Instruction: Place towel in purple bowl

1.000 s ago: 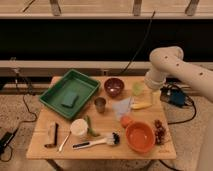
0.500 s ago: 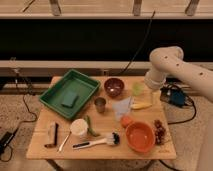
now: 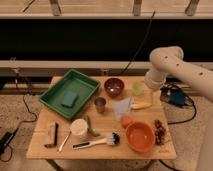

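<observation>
The towel (image 3: 122, 107) lay flat on the worktop (image 3: 107, 122), a little right of the middle, its pale cloth spread in a rough triangle. The purple bowl (image 3: 114, 87) stood upright just behind it and slightly left, with a narrow strip of bare wood between them. A small metal cup (image 3: 100, 104) stood close on the towel's left. A yellow object (image 3: 141, 105) lay at its right edge, touching or nearly so, and a small orange object (image 3: 127, 121) sat at its front tip. The orange bowl (image 3: 140, 137) sat farther forward, near the front edge, with a dark red cluster (image 3: 160, 132) beside it along the right edge. The claw (image 3: 146, 94) hung from the white arm (image 3: 167, 60) above the back right part of the worktop, by a pale green cup (image 3: 137, 89), just right of the purple bowl and behind the towel's right corner. Its jaws were spread wide, with nothing in them that I could make out. The green tray (image 3: 87, 78), with a sponge (image 3: 70, 99) inside, filled the back left. A white cup (image 3: 78, 127) and a brush (image 3: 95, 142) crowded the front left, so the barest wood lay in front of the metal cup
</observation>
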Motion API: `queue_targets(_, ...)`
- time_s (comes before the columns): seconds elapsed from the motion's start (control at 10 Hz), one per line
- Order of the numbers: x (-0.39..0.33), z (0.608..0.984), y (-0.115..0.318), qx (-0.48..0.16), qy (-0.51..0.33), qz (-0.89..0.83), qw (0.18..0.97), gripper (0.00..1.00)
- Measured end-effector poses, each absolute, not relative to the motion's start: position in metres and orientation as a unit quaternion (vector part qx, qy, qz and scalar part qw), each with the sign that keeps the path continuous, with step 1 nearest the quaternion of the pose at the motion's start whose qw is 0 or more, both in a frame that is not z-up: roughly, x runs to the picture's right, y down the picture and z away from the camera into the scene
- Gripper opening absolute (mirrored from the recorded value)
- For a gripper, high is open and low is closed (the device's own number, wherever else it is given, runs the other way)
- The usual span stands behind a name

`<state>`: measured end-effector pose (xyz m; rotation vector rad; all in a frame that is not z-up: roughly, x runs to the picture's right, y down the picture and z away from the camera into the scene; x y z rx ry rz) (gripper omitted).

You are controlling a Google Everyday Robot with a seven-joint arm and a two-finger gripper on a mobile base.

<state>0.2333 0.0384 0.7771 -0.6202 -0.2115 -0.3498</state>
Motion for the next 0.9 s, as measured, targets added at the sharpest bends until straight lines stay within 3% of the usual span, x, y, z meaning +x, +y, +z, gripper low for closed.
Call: queue_targets(0.9, 0.137, 0.875, 0.047, -0.358, -0.166, -0.188, 0.899, 0.79)
